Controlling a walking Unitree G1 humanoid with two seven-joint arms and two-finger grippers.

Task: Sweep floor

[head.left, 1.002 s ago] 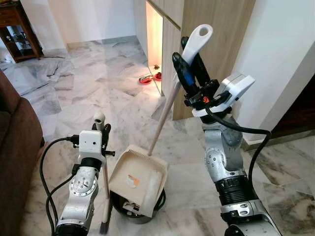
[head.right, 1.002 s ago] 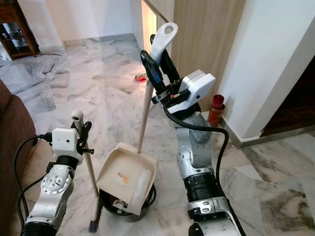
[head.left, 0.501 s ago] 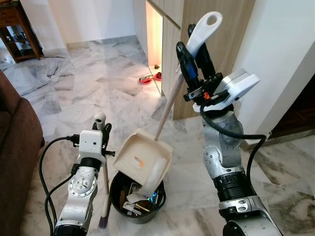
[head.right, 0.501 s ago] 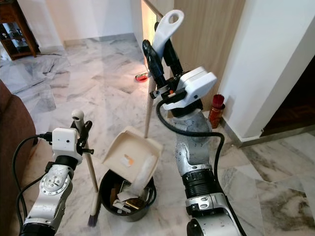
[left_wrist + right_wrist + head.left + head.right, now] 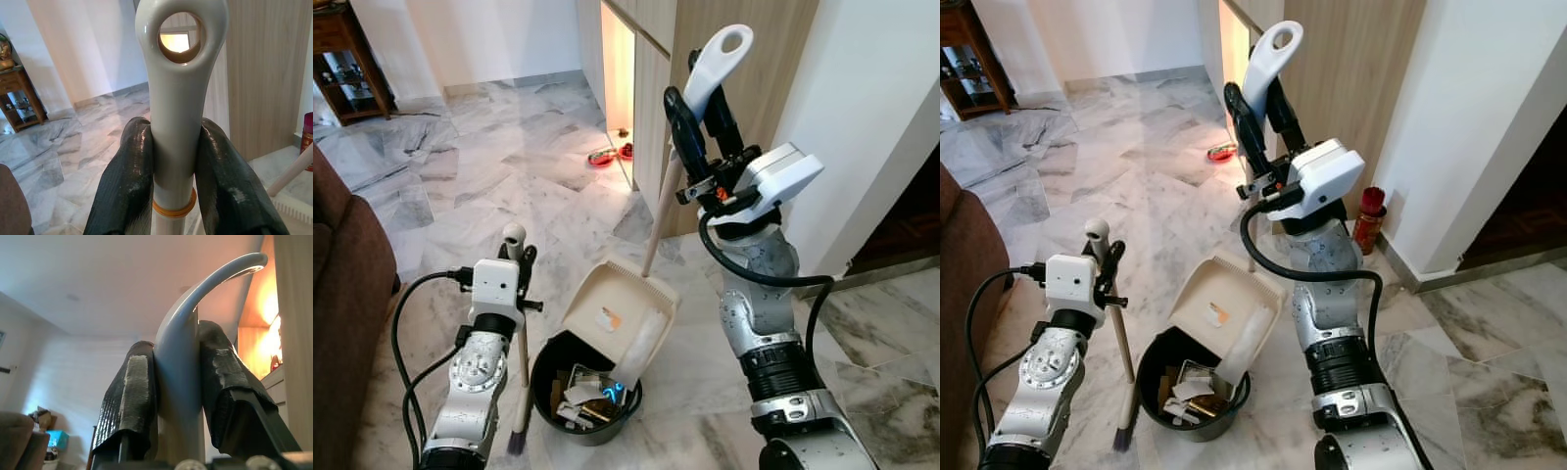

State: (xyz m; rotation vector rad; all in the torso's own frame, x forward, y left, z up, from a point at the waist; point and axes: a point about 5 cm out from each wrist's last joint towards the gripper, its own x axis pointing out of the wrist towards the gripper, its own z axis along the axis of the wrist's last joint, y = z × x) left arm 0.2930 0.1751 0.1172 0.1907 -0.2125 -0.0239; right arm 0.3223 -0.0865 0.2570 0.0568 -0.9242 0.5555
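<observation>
My right gripper point(image 5: 698, 106) is raised high and shut on the white handle of a long dustpan point(image 5: 623, 318). The beige pan hangs tilted over the right rim of a black bin point(image 5: 546, 359) that holds scraps of rubbish. In the right wrist view both black fingers point(image 5: 129, 399) press on the dustpan handle point(image 5: 180, 367). My left gripper point(image 5: 521, 270) is shut on the upper end of a broom point(image 5: 522, 362), which stands upright just left of the bin with its brush on the floor. The left wrist view has the broom handle point(image 5: 178, 98) clamped between the fingers point(image 5: 122, 193).
A brown sofa point(image 5: 337, 294) borders the left side. A wooden cabinet point(image 5: 729, 39) with a lit recess stands behind the dustpan, with red bowls point(image 5: 603, 157) at its foot. A red can point(image 5: 1368, 217) sits by the white wall. Marble floor stretches ahead to a wooden side table point(image 5: 347, 64).
My right arm lifted the dustpan off the bin's top, tipped it, and carried it rightward. The rubbish inside the bin is now uncovered. The left arm and broom stayed put.
</observation>
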